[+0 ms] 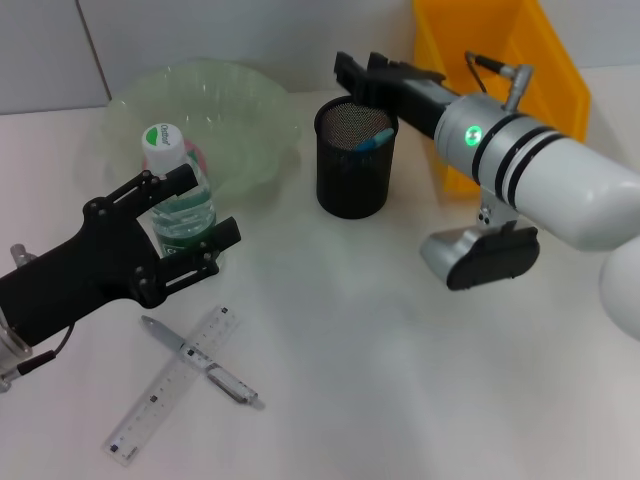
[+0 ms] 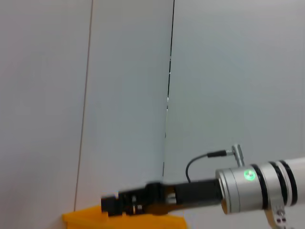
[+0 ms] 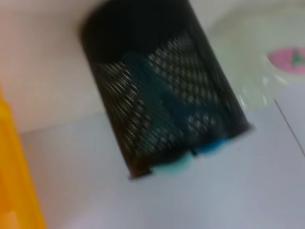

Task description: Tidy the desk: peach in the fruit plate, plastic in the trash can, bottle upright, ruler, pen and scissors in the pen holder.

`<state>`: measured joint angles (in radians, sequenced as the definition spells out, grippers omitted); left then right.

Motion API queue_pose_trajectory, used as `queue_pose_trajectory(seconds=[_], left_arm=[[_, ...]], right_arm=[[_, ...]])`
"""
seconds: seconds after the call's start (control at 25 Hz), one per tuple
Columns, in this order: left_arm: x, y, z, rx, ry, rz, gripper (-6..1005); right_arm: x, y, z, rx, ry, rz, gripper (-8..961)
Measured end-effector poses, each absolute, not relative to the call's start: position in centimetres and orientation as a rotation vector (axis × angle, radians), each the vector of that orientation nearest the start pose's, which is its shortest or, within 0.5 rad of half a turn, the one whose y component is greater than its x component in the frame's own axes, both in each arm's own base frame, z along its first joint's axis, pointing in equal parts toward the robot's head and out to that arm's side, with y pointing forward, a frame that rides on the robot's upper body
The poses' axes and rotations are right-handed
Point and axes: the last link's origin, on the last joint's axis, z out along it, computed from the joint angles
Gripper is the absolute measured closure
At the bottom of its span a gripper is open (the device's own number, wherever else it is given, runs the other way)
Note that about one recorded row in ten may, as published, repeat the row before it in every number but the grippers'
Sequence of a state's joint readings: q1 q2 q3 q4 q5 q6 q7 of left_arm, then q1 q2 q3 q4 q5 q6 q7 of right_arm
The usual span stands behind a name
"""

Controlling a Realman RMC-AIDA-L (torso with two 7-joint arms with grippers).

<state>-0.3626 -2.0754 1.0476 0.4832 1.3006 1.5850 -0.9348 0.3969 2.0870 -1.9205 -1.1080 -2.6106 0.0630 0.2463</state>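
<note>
Right claw point(image 1: 352, 78) hung over the rim of the black wire-mesh pen holder point(image 1: 355, 160), fingers spread with nothing between them; the blue-handled scissors point(image 1: 377, 137) sat inside the holder, handles poking just above the rim, so that item looked done. From the right wrist view the blue showed through the mesh point(image 3: 164, 102). Left claw point(image 1: 185, 225) was open, its fingers in front of the clear plastic bottle with the green-and-white cap point(image 1: 177, 185), which stood upright just in front of the translucent pale green fruit plate point(image 1: 255, 120); I couldn't tell whether the fingers touched the bottle. Something pink showed in the plate behind the bottle, probably the peach, but it was mostly hidden. The clear plastic ruler point(image 1: 175, 385) and the silver pen point(image 1: 200, 360) lay crossed on the white table point(image 1: 400, 350), pen on top, near the left arm. The yellow plastic bin point(image 1: 510, 70) stood behind the right arm. My read: the step in hand was clearing the right claw off the holder. Lift straight up first so the fingers don't snag the mesh rim or the handles and tip the holder. Back the left claw off level, away from the bottle, not sideways. Then take the pen first, since it pins the ruler.
</note>
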Motion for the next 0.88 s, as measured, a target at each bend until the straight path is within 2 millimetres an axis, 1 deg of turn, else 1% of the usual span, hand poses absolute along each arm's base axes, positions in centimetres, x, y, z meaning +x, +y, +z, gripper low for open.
queue_pose_trajectory(seconds=[0.08,0.12,0.16,0.2,0.24,0.28,0.32,0.36,0.4,0.44,0.48,0.52,0.56,0.6,0.64,0.68,0.72,0.84,0.88], left_arm=[[-25.6,29.2,-1.2,-2.432,-0.315,-1.149,199],[-25.7,29.2,-1.2,-2.431,-0.315,-1.149,199],[-25.7,29.2,-1.2,-2.431,-0.315,-1.149,199],[-25.7,29.2,-1.2,-2.43,-0.316,-1.149,199],[-25.7,29.2,-1.2,-2.43,-0.316,-1.149,199],[-25.7,29.2,-1.1,-2.427,-0.319,-1.149,199],[-25.7,29.2,-1.1,-2.427,-0.319,-1.149,199],[-25.8,29.2,-1.0,-2.423,-0.324,-1.149,199],[-25.8,29.2,-1.0,-2.423,-0.324,-1.149,199],[-25.9,29.2,-1.0,-2.421,-0.328,-1.15,199],[-26.0,29.1,-0.9,-2.419,-0.334,-1.151,199],[-26.0,29.1,-0.9,-2.419,-0.334,-1.151,199],[-26.0,29.1,-0.9,-2.418,-0.338,-1.151,199],[-26.1,29.0,-0.9,-2.417,-0.343,-1.152,199],[-26.1,29.0,-0.9,-2.417,-0.348,-1.154,199],[-26.1,29.0,-0.8,-2.419,-0.362,-1.159,199],[-26.1,29.0,-0.8,-2.419,-0.362,-1.159,199],[-26.2,29.0,-0.5,-2.422,-0.373,-1.165,199],[-26.2,29.0,-0.5,-2.423,-0.373,-1.164,199]], right_arm=[[15.7,39.8,-4.4,-1.1,-1.884,-1.057,528],[15.2,40.0,-3.6,-1.162,-1.785,-1.004,527],[15.0,40.1,-3.1,-1.204,-1.725,-0.967,526],[14.7,40.0,-2.4,-1.319,-1.584,-0.869,526],[14.7,40.0,-2.4,-1.319,-1.584,-0.869,525],[14.7,39.9,-1.5,-1.438,-1.424,-0.759,524],[14.7,39.9,-1.5,-1.438,-1.424,-0.759,523],[14.8,39.9,-0.9,-1.523,-1.282,-0.668,522],[14.8,39.9,-0.9,-1.523,-1.282,-0.668,521],[14.9,39.9,-0.5,-1.567,-1.197,-0.615,520],[15.1,40.0,0.0,-1.641,-1.04,-0.514,519],[15.1,40.0,0.0,-1.641,-1.04,-0.514,518],[15.5,40.0,0.2,-1.698,-0.904,-0.429,518],[15.5,40.0,0.2,-1.698,-0.904,-0.429,517],[15.8,40.1,0.4,-1.729,-0.827,-0.384,516],[16.5,40.1,0.6,-1.779,-0.668,-0.293,515],[16.5,40.1,0.6,-1.779,-0.668,-0.293,514],[17.1,40.1,0.9,-1.83,-0.443,-0.148,511],[17.3,40.0,1.0,-1.861,-0.271,-0.029,510]])
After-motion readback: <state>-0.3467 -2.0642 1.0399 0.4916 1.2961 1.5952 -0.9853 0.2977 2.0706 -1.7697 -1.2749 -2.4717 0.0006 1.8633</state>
